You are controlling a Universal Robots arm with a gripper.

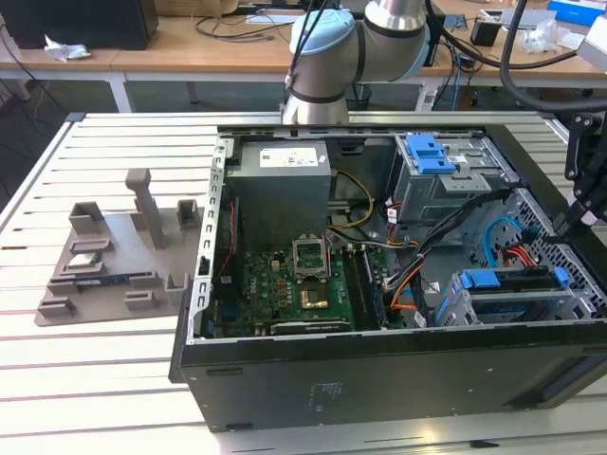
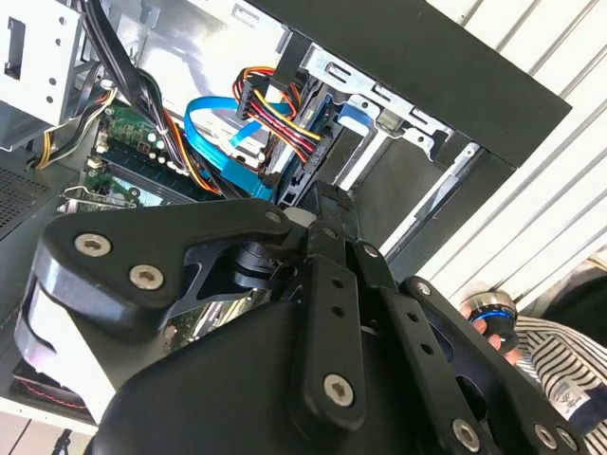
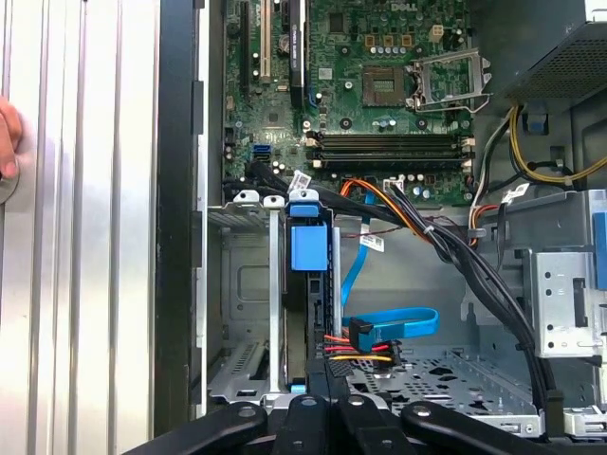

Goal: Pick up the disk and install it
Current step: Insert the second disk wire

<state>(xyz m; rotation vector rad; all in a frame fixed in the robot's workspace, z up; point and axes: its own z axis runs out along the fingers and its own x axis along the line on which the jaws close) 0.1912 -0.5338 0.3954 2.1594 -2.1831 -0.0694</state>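
The tool (image 3: 318, 417) hangs just over the drive bay at the open computer case's (image 1: 379, 370) front corner. I cannot tell if it is released or clenched. Below it the disk (image 3: 308, 284) stands on edge in the bay, its blue rail upward, with cables plugged at its end. I judge it stiff, rather heavy, smooth and sensitive to shocks; the side rails look safest to hold. Farther lies the motherboard (image 3: 379, 85).

Slatted white table (image 1: 104, 370), wooden desks (image 1: 190, 43) behind
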